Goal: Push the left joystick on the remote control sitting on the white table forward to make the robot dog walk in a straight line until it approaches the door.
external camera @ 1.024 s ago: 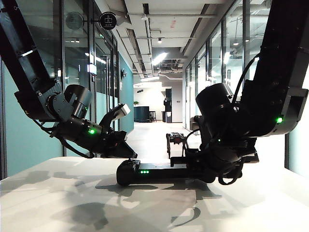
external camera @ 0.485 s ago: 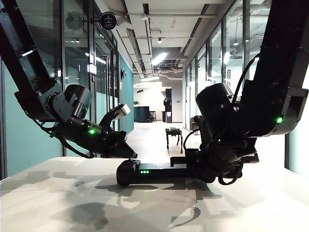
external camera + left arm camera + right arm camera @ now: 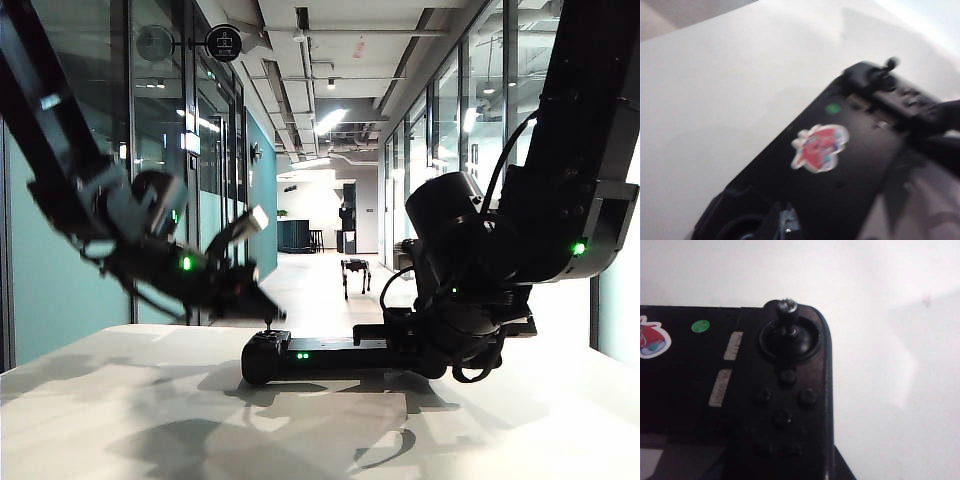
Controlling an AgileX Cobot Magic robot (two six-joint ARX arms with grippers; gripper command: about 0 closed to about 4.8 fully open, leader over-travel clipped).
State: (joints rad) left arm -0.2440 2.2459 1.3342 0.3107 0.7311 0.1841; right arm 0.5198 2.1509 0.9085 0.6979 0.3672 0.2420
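Left gripper (image 3: 268,314) at the joystick

Its jaw state I couldn't tell; my right gripper (image 3: 425,350) clamped the remote control (image 3: 320,355) on the desk (image 3: 150,420).

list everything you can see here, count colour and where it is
remote control: one, black, green lights, red sticker, lying on the table's middle
left joystick: one, thin black stick, on the remote's left end
right joystick: one, black, on the remote's other end
white table: one, white, across the foreground
robot dog: one, black, far down the corridor
left tool: one, black, blurred, just above the left joystick
right tool: one, black, low at the remote's right end, its opening hidden
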